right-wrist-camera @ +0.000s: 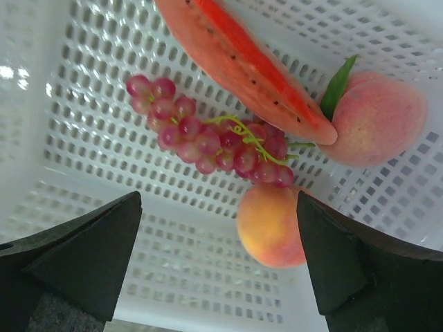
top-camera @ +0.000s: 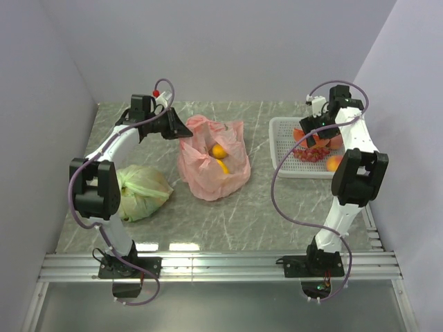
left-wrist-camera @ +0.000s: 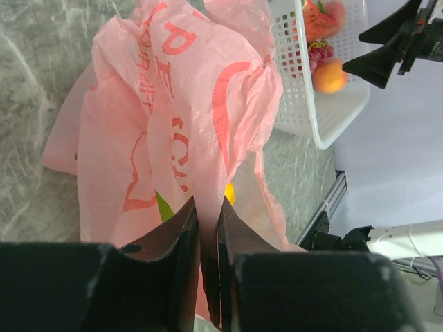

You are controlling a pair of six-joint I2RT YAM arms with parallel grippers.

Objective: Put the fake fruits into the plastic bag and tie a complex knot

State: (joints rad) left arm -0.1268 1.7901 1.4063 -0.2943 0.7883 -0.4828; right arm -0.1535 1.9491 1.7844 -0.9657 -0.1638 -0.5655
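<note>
The salmon-pink plastic bag (top-camera: 213,160) stands mid-table with an orange fruit (top-camera: 218,151) and a yellow one showing in its open mouth. My left gripper (top-camera: 185,129) is shut on the bag's left rim; in the left wrist view the pink film (left-wrist-camera: 187,117) runs between the closed fingers (left-wrist-camera: 181,242). My right gripper (top-camera: 313,142) is open above the white basket (top-camera: 282,142). In the right wrist view it hangs over a peach-orange fruit (right-wrist-camera: 270,227), pinkish-red grapes (right-wrist-camera: 208,142), a watermelon slice (right-wrist-camera: 242,59) and a pink peach (right-wrist-camera: 377,117). No knot shows.
A pale green tied bag (top-camera: 142,190) lies by the left arm's elbow. The white basket (left-wrist-camera: 304,104) sits at the back right near the side wall. An aluminium rail (top-camera: 221,266) runs along the near table edge.
</note>
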